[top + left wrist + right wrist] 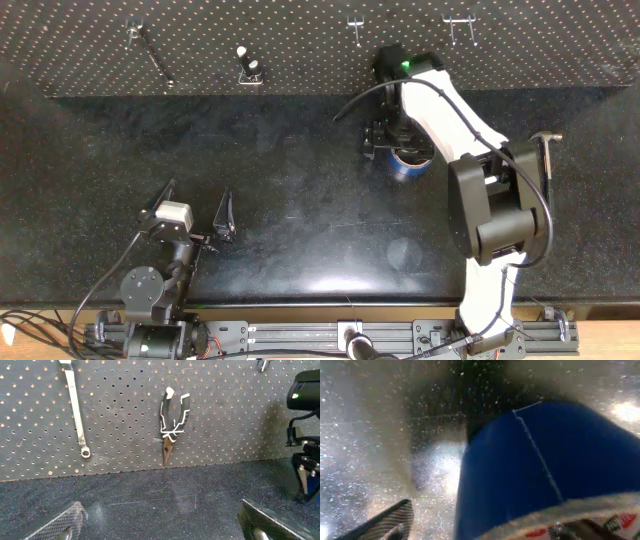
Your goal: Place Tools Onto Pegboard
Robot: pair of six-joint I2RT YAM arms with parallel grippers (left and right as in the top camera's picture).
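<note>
A blue tape roll [410, 164] lies on the dark table right of centre, and it looms close in the right wrist view [530, 475]. My right gripper [384, 142] is down at the roll's left side and open. One finger [385, 524] stands clear of the roll's outer wall; the other is hidden behind the roll. A hammer [547, 152] lies at the table's right edge. On the pegboard [300, 40] hang a wrench [76, 407] and black-and-white pliers [172, 422]. My left gripper [198, 215] rests open and empty at the front left, facing the pegboard.
Two bare metal hooks [357, 28] [460, 27] stick out of the pegboard's right half. The right arm's wrist [305, 435] appears at the edge of the left wrist view. The table's middle [290, 190] is bare between the two arms.
</note>
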